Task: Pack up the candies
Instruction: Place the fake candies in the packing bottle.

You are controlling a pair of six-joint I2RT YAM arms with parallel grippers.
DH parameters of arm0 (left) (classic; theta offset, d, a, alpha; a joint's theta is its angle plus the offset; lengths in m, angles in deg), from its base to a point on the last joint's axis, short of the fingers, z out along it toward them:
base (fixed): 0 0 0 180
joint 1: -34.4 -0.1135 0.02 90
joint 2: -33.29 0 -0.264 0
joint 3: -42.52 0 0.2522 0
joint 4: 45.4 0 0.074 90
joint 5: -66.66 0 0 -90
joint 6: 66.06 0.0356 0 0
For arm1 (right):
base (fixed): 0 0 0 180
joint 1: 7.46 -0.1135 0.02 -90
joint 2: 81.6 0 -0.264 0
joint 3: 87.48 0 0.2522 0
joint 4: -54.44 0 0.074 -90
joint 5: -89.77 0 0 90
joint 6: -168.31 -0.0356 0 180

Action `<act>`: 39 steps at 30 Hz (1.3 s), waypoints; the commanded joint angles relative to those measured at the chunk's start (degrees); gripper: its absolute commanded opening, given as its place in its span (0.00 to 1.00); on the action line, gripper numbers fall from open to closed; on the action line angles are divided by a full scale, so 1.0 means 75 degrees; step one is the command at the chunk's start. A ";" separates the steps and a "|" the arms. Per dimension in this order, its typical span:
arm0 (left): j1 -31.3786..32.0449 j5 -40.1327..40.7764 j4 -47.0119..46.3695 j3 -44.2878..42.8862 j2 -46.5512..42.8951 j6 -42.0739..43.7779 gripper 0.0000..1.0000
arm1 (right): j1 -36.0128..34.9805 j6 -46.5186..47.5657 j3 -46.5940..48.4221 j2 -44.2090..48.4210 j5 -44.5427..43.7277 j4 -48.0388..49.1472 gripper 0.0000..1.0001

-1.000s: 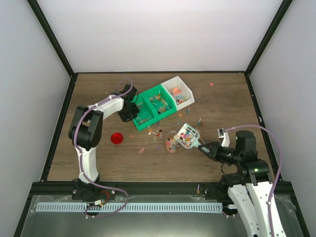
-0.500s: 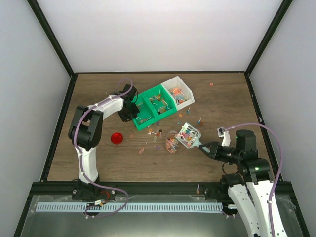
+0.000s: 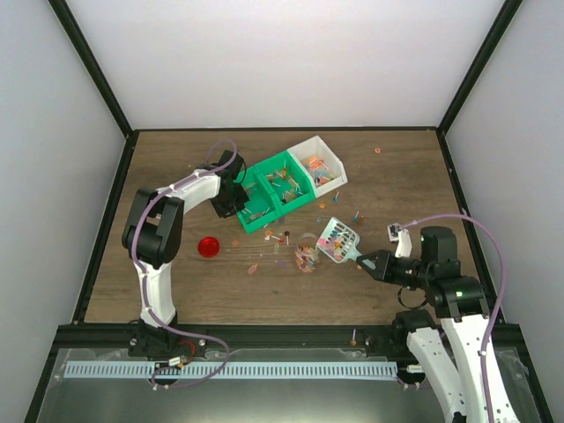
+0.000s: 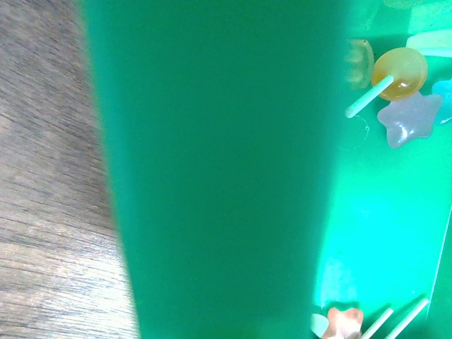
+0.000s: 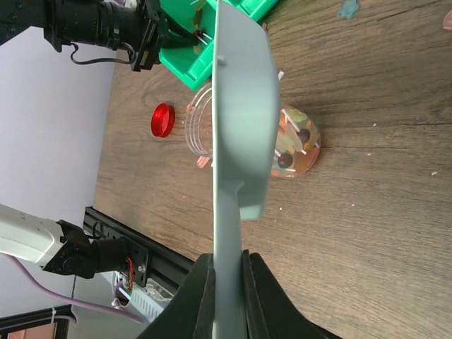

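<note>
My right gripper (image 3: pixel 368 261) (image 5: pixel 227 263) is shut on the handle of a pale blue-green scoop (image 3: pixel 335 238) (image 5: pixel 240 120), seen edge-on in the right wrist view. Its head carries candies (image 3: pixel 331 234) just right of a clear jar (image 3: pixel 307 256) (image 5: pixel 293 141) that stands upright with candies inside. My left gripper (image 3: pixel 233 192) is shut on the left end wall of the green bin (image 3: pixel 269 194) (image 4: pixel 212 169). That wall fills the left wrist view and hides the fingers. More candies (image 4: pixel 399 70) lie inside the bin.
A white bin (image 3: pixel 317 163) with candies adjoins the green bin's far right end. A red jar lid (image 3: pixel 208 247) (image 5: pixel 162 120) lies left of the jar. Loose candies (image 3: pixel 264 256) are scattered on the wood between bins and jar, and one (image 3: pixel 377 151) lies far back.
The scoop head has drawn back a little from the jar's mouth, up and to the right, and the right arm has shifted slightly. The left arm and bins have not moved.
</note>
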 commanded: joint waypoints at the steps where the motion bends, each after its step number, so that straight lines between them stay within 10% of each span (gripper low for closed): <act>1: -0.0071 -0.0677 -0.0275 0.0187 0.0242 -0.0012 0.04 | 0.0067 0.0251 0.0481 -0.0080 -0.0078 -0.0056 0.01; 39: -0.0281 -0.0678 -0.0233 0.0122 0.0223 0.0099 0.11 | 0.0068 0.0782 0.1170 -0.1067 -0.0027 -0.0186 0.01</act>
